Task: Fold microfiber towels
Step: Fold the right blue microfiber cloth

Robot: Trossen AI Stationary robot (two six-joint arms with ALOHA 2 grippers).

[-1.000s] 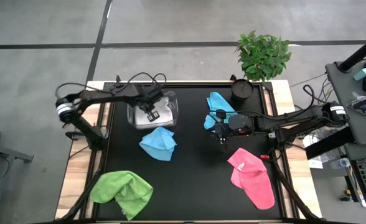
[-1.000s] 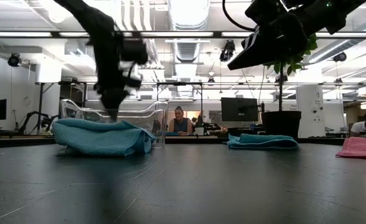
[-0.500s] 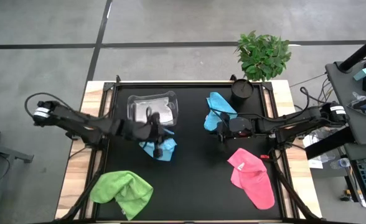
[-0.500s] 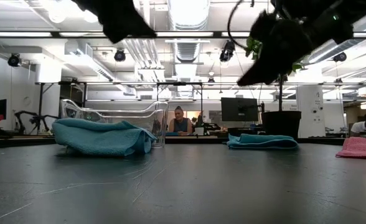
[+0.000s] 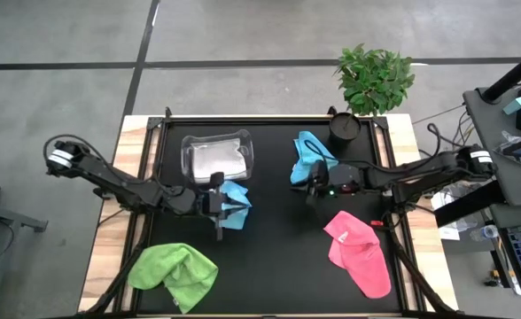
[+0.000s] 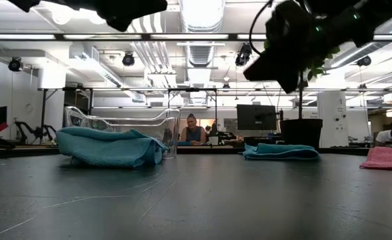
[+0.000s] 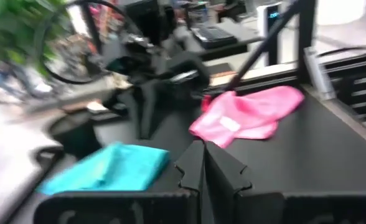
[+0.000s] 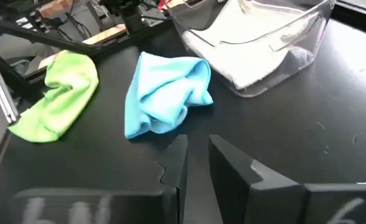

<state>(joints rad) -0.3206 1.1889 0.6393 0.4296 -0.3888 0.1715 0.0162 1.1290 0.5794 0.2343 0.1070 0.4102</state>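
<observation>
Left end effector (image 5: 220, 206) clenched on nothing, poised over 1 crumpled light blue towel (image 5: 233, 204) beside the clear tub (image 5: 217, 157) holding a pale towel (image 8: 258, 50). Right end effector (image 5: 311, 188) slightly parted, seemingly empty, just beside the 2nd blue towel (image 5: 308, 156). Pink towel (image 5: 360, 253) and green towel (image 5: 174, 273) lying crumpled on the black surface (image 5: 283, 257).

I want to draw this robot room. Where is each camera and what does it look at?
High: overhead, looking down on both arms.
Low: at tabletop height, looking across; arms above.
Left wrist: on the left arm, shut fingers, faces the pink towel.
Right wrist: sees the tub.
High and right wrist share the green towel.
</observation>
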